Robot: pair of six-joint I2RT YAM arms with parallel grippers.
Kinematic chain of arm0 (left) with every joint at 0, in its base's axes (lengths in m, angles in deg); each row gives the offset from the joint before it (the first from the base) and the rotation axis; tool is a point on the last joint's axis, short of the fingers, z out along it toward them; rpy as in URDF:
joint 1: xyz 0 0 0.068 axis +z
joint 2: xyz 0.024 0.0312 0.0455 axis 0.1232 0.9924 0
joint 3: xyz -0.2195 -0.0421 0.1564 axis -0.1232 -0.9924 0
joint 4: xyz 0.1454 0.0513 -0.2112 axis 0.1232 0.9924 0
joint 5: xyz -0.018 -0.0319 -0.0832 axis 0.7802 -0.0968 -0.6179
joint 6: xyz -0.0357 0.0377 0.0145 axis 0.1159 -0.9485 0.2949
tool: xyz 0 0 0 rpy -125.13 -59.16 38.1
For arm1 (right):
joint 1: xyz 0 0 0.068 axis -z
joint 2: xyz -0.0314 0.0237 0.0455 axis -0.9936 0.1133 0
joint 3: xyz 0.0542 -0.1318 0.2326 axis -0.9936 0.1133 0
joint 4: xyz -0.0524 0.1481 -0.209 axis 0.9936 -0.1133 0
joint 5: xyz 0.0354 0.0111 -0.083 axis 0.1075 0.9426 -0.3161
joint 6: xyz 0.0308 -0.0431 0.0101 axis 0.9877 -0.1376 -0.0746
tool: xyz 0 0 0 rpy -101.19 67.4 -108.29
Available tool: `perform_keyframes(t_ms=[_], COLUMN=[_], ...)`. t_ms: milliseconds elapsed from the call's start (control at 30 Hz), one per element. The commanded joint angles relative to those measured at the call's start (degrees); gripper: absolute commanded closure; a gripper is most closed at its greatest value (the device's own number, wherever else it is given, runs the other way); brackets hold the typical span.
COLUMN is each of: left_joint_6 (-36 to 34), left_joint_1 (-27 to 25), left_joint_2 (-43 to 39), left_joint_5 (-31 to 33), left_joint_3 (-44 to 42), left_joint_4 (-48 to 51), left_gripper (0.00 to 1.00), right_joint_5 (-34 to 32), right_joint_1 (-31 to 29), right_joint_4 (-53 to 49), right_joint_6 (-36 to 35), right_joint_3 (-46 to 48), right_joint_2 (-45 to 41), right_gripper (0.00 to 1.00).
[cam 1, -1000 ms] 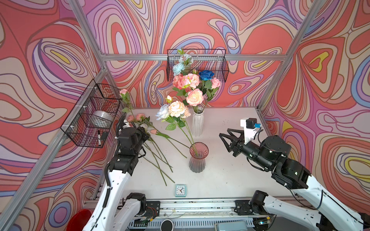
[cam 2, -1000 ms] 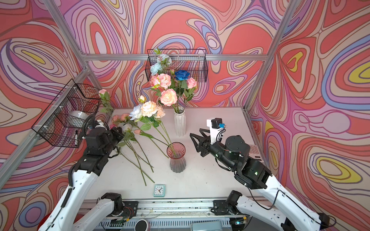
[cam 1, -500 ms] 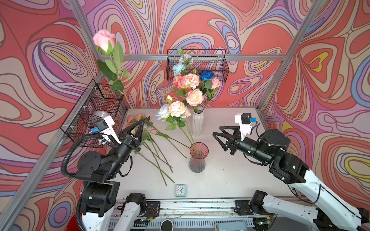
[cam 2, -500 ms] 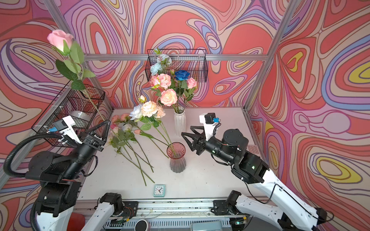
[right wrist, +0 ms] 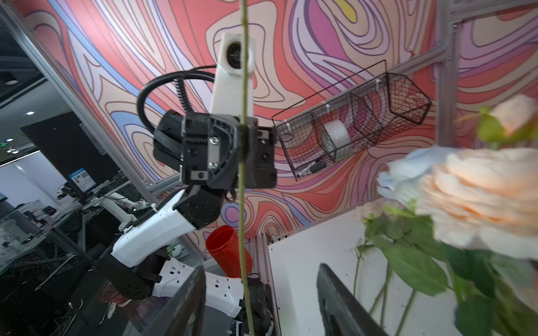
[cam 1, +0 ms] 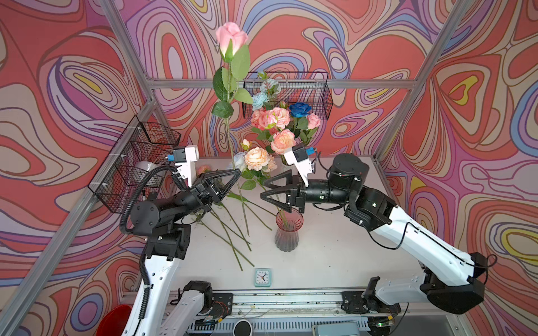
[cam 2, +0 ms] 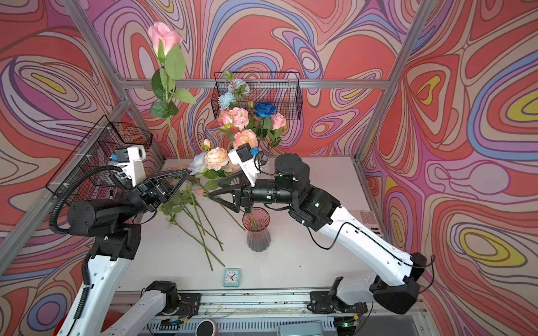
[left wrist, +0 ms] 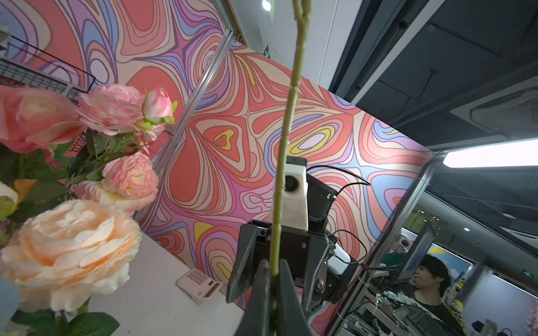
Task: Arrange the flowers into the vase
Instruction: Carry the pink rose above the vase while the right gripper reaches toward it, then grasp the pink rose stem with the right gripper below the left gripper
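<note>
White table (cam 1: 334,247) first: loose flowers (cam 1: 233,229) lie at nine o'clock of the tinted vase (cam 1: 287,232). A tall pink rose (cam 1: 232,39) stands near upright at ten o'clock of it. The step looks like a handover. The left pincer (cam 1: 236,177) is clamped on the rose's lower stem. The right pincer (cam 1: 263,191), at three o'clock of the stem, gapes empty. Next, I judge, it must straddle the stem and close.

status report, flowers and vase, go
Left tool shut on stem of pink rose, bloom upright. Right tool open, facing the stem. Pink vase already holds peach flowers.
</note>
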Motion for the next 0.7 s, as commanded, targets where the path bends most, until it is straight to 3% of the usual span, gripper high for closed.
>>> perform_keyframes(t_ms=[0,300,567,667], left_joint_6=[6.1,6.9,7.5,7.4], left_joint_1=[-0.4,-1.5,-2.6,-3.5], left_joint_2=[-1.2,-1.0,0.4,1.2], left_joint_5=[-4.0,-4.8,-4.2,-3.9], left_joint_3=[-0.1,-1.0,-0.7,-0.4], left_joint_4=[-11.4,-13.4,-15.1,-15.2], left_gripper=[1.0,1.0,1.0,1.0], right_joint_5=[5.0,4.7,9.4,9.7], right_joint_1=[-2.5,-3.5,-4.7,-5.1], right_joint_4=[0.6,-0.1,1.6,2.2], right_joint_6=[-0.6,-1.0,0.2,0.5], right_joint_3=[-4.0,-8.7,-9.8,-9.6], right_joint_2=[3.3,7.4,9.1,9.2], right_gripper=[0.38,0.4,0.66,0.84])
